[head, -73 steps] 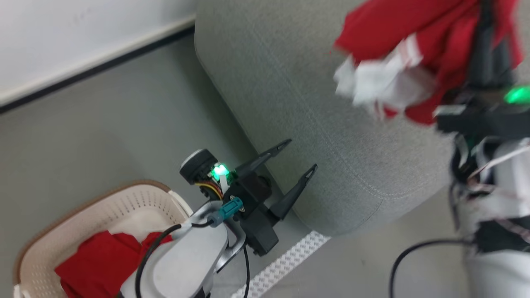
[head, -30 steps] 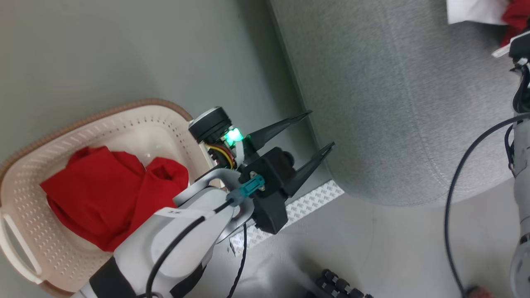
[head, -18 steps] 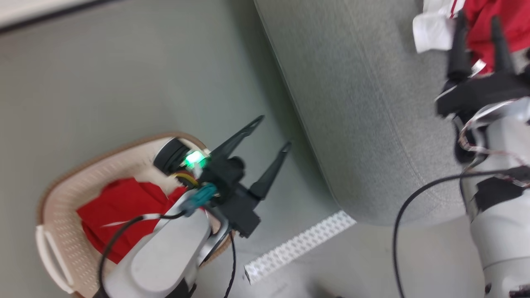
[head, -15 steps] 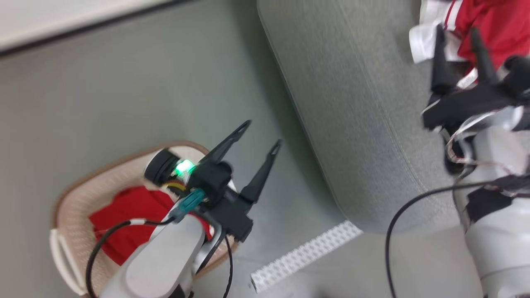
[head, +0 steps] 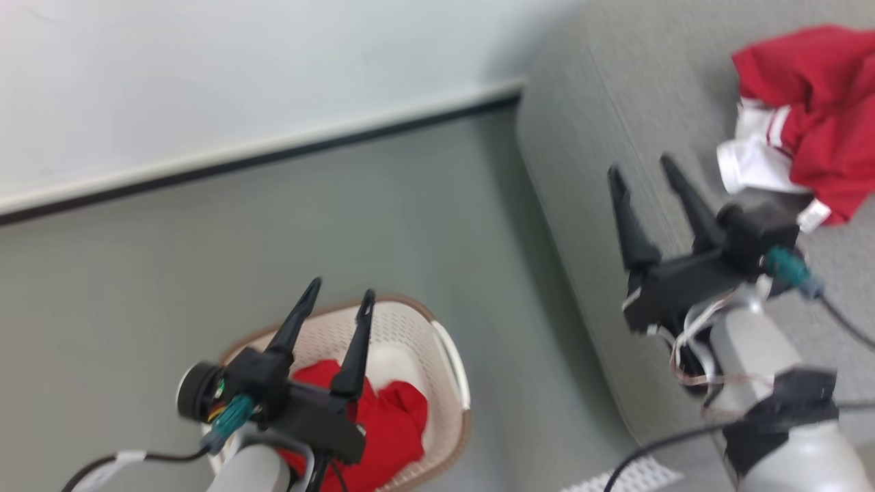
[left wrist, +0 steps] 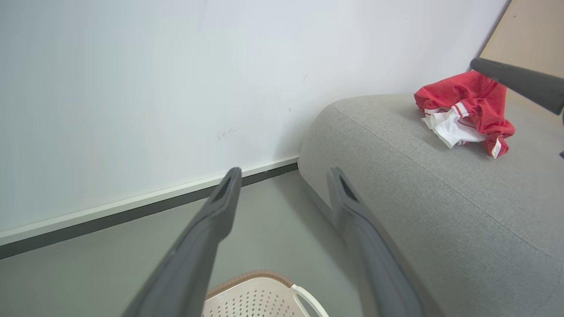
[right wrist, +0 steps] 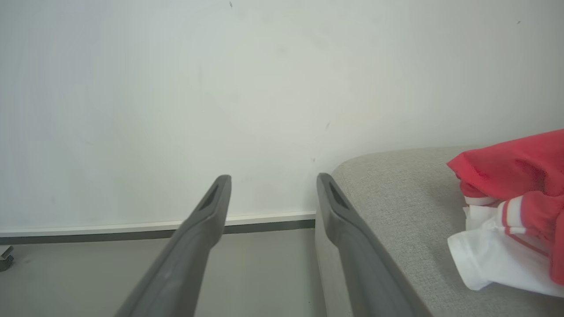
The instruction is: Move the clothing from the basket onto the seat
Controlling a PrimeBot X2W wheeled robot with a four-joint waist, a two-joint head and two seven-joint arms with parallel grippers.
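Task stage: about half done by the look of it, with one garment lying on the seat and one in the basket to fetch.
Garment in the basket: bright red, bunched in a heap on the floor of the basket at the lower left of the head view, partly hidden behind the left arm.
Garment on the seat: red with a white panel and striped trim, crumpled at the upper right of the head view on the grey seat. A small white label shows at its lower edge.
Handling: soft, light, limp cloth. It should sag and trail when lifted and cannot break, but a loose end could catch on the basket rim.
Where to take hold: probably the raised fold at the top of the heap, pinching through several layers so the whole piece comes up together.
Left pincer: fingers apart and holding nothing, over the basket in the head view, tips pointing toward the top of the frame.
Left arm pose: the wrist looks roughly level. In its own view the basket rim sits at the bottom edge under the fingers, so it would need to tip downward to reach the cloth.
Right pincer: fingers apart and empty, over the left part of the seat, to the left of the garment there and clear of it.
Right arm pose: the forearm rises from the lower right corner, fingers pointing up the frame toward the wall.
Floor: plain grey, between the wall and the basket.
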